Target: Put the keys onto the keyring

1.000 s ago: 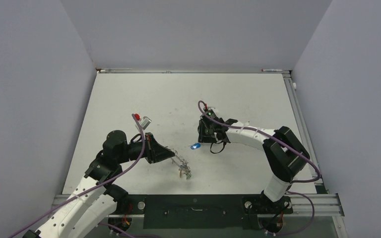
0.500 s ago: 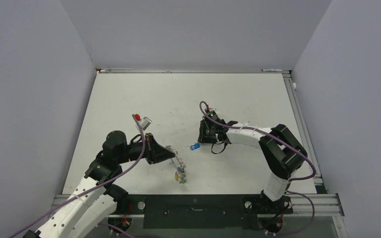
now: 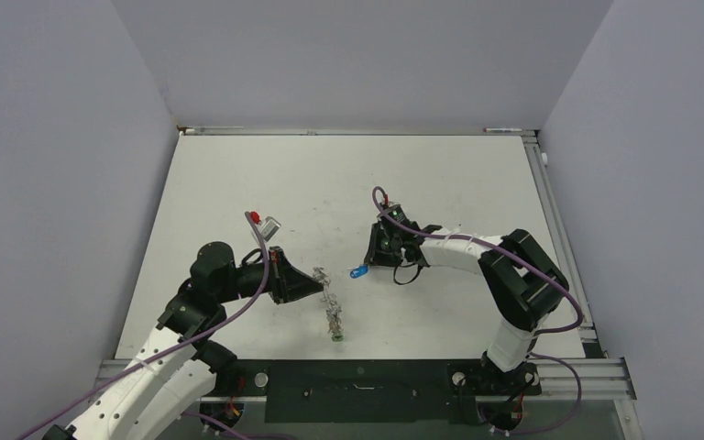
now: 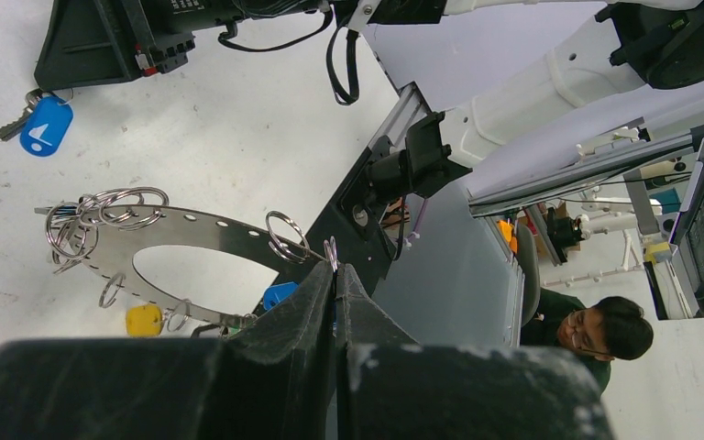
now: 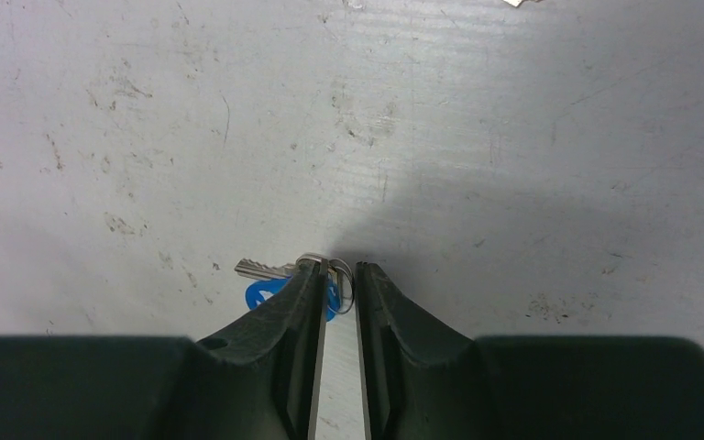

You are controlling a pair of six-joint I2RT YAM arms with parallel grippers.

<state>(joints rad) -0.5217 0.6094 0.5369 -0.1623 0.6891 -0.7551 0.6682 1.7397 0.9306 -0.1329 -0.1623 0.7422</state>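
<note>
Plenty of bare worktop over the far half and the right side, so there's room for either arm out there. The tight spot is the near middle. The keyring sticks out from the left gripper, and the blue key lies near it, right at the right gripper, so the lane between the arms is pretty much plugged. A red cable plug sits on the left arm. On the ring, wire loops crowd the rim, but the big hole is open. The right fingers leave only a slit, with the blue key's wire ring sitting in it.
</note>
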